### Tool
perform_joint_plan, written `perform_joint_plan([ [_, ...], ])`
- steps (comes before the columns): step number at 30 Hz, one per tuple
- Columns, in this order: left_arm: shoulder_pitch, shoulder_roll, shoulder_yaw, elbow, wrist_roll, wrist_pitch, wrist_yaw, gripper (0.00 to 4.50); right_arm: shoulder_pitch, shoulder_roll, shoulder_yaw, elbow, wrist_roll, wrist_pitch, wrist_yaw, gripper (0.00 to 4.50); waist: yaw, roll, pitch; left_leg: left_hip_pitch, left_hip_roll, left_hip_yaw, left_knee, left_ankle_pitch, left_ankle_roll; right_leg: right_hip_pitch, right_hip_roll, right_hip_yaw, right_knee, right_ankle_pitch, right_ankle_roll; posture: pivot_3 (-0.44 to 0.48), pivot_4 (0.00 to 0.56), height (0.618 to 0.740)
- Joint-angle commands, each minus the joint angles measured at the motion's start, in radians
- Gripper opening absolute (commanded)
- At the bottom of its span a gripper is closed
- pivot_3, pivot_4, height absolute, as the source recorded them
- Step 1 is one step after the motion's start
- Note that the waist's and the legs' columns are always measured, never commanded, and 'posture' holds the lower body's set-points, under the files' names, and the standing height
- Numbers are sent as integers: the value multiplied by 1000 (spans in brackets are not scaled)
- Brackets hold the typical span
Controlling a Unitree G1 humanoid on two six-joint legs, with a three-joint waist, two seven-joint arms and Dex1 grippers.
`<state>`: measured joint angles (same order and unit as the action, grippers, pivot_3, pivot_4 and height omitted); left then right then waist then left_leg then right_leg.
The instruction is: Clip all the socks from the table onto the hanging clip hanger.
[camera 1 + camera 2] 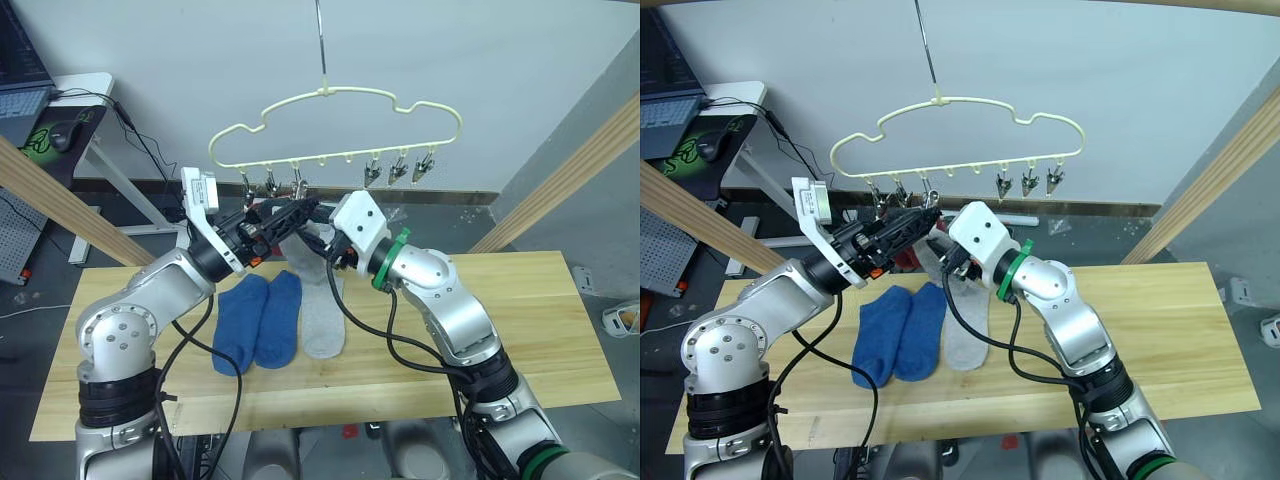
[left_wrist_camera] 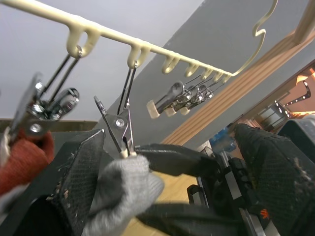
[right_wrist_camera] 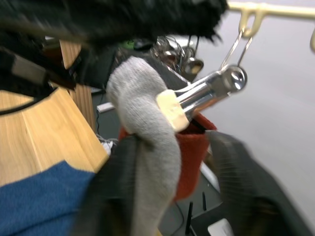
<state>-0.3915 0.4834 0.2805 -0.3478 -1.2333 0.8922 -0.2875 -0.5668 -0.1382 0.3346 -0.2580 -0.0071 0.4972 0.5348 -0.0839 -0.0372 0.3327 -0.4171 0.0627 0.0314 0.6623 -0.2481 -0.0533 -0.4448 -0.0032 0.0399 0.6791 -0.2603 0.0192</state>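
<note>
Socks lie and hang around the clip hanger (image 1: 335, 128), the pale yellow cloud-shaped frame hooked above the table (image 1: 540, 320). Below the hanger, two blue socks (image 1: 258, 320) rest side by side on the wood, with a light grey sock (image 1: 323, 315) flat just beside them. A second grey sock (image 2: 125, 189) is held up against the hanger's third clip (image 2: 119, 127), its knit bunched right at the clip's tip (whether the clip bites it, I cannot tell). A rust red sock (image 3: 193, 162) hangs from a neighbouring clip, just behind the grey one. The left gripper (image 2: 167, 162) has its fingers spread apart around the raised grey sock. The right gripper (image 3: 170, 191) is opening around that same grey sock beneath the clip.
</note>
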Motion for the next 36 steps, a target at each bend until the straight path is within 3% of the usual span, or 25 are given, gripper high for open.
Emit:
perform_joint_plan([
  [1,20,31,5,-51,9,-8,-27,4490,27,-44,1,-99,24,25,40,3615,0,0,0,0,0,0,0,0,0,0,0,0,0,0,0,-140,313,735],
  [3,40,61,5,-72,27,-11,-49,4490,49,-82,0,-139,32,46,61,4293,0,0,0,0,0,0,0,0,0,0,0,0,0,0,0,-141,314,735],
  [12,195,210,1,-223,177,-71,-187,4490,146,-272,-85,-343,147,167,160,4293,1,0,0,0,0,0,-1,0,0,-1,0,0,0,0,1,-118,323,735],
  [22,421,261,75,-316,320,-208,-299,4490,259,-445,-298,-470,323,241,216,4293,2,0,-1,0,0,0,-1,0,1,-1,0,0,-1,-3,4,-105,277,735],
  [26,520,274,82,-326,445,-325,-373,4490,277,-444,-344,-468,348,253,168,4293,2,-1,-3,0,0,1,-1,0,1,-1,0,1,-1,-3,4,-99,249,735],
  [30,557,249,72,-348,475,-373,-380,4490,258,-392,-364,-466,374,310,78,4293,3,-5,-12,0,0,1,0,-1,1,-1,0,1,-1,-2,4,-89,222,735],
  [36,579,216,47,-383,493,-409,-383,4490,220,-275,-297,-464,343,365,-73,4293,1,-8,-36,0,0,1,0,-1,1,-1,0,0,0,-1,1,-71,207,735],
])
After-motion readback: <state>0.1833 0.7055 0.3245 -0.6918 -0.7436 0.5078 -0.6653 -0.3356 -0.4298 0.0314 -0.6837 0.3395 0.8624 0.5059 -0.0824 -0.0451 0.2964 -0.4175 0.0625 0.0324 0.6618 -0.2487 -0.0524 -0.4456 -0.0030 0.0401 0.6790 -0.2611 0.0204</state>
